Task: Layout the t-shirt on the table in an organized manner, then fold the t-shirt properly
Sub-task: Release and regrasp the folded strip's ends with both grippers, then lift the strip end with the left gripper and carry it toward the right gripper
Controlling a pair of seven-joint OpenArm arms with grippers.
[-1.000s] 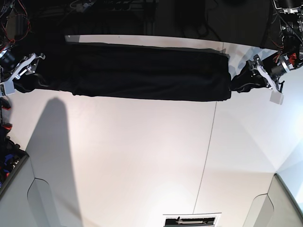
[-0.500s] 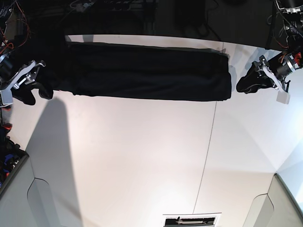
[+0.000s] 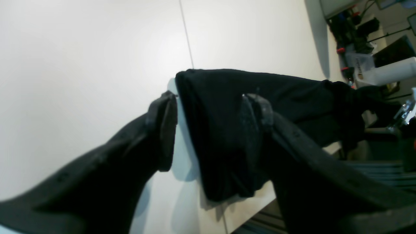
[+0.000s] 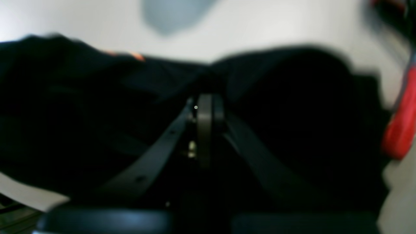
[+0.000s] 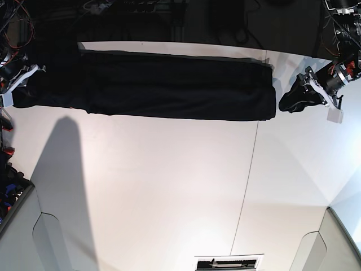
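In the base view the nearest ground is bare white table (image 5: 169, 186), crossed by a thin dark seam (image 5: 246, 186) running from the lower middle up toward the shirt, with a broad grey shadow (image 5: 65, 186) over the left side and a small dark-framed slot (image 5: 228, 262) at the bottom edge. Farther up, the t-shirt (image 5: 180, 90) lies as a long black band across the upper part of the frame, its plain black side showing, close to the far table edge. At the right end of the band the left gripper (image 5: 307, 90) stands just beside the shirt's end with its jaws half open and nothing held; in the left wrist view the shirt's folded end (image 3: 227, 136) lies between its black fingers (image 3: 164, 130), with pale table showing beside one of them. At the left edge of the base view the right gripper (image 5: 20, 79) sits at the shirt's other end; the right wrist view, blurred, shows its jaws pressed together amid black cloth (image 4: 97, 113), though whether cloth is pinched I cannot tell. Beyond the table, cables and dark equipment (image 5: 141, 17) fill the top of the frame.
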